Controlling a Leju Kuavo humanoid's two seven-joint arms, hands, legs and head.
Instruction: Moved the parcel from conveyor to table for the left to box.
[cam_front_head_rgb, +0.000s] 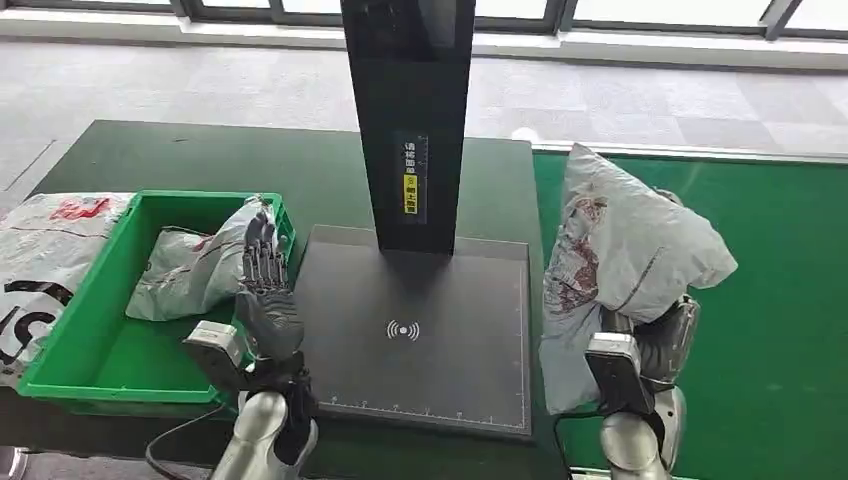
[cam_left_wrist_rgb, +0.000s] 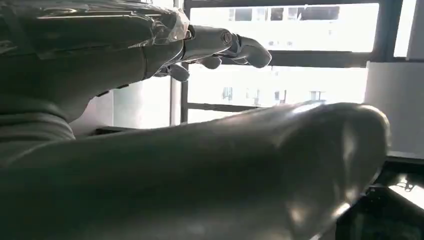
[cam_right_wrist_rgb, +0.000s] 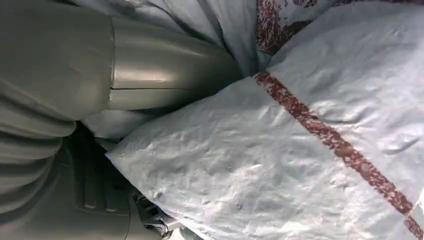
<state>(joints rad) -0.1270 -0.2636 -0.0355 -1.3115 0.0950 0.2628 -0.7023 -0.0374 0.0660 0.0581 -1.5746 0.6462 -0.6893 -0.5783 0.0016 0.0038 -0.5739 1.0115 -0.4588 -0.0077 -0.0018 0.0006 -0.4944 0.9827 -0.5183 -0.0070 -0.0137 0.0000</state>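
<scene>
**Right robot hand holding parcel upright at conveyor edge; left robot hand empty by bin**

Right robot hand (cam_front_head_rgb: 662, 335) gripping a grey poly-mailer parcel (cam_front_head_rgb: 625, 250) with red print, held upright and off the surface, over the seam between the dark counter (cam_front_head_rgb: 200, 155) and the green conveyor (cam_front_head_rgb: 780, 300). Parcel's lower end hanging just beside the right edge of the black scanner pad (cam_front_head_rgb: 415, 330). In the right wrist view, thick grey thumb (cam_right_wrist_rgb: 165, 70) pressed into crinkled parcel film (cam_right_wrist_rgb: 280, 170), red stripe running across it.

Left robot hand (cam_front_head_rgb: 265, 290) empty, fingers straight and slightly apart, raised over the right rim of the green bin (cam_front_head_rgb: 90, 340), between bin and scanner pad. In the left wrist view, fingers (cam_left_wrist_rgb: 220, 45) extended against bright windows, nothing in them.

Inside the bin: one grey bagged parcel (cam_front_head_rgb: 195, 270), leaning toward the right wall. Another white bag with black and red print (cam_front_head_rgb: 40, 260) lying on the counter just left of the bin, touching its outer wall. Black scanner post (cam_front_head_rgb: 410, 110) standing upright at the pad's far edge, yellow label on its front. Wireless symbol printed mid-pad.
</scene>
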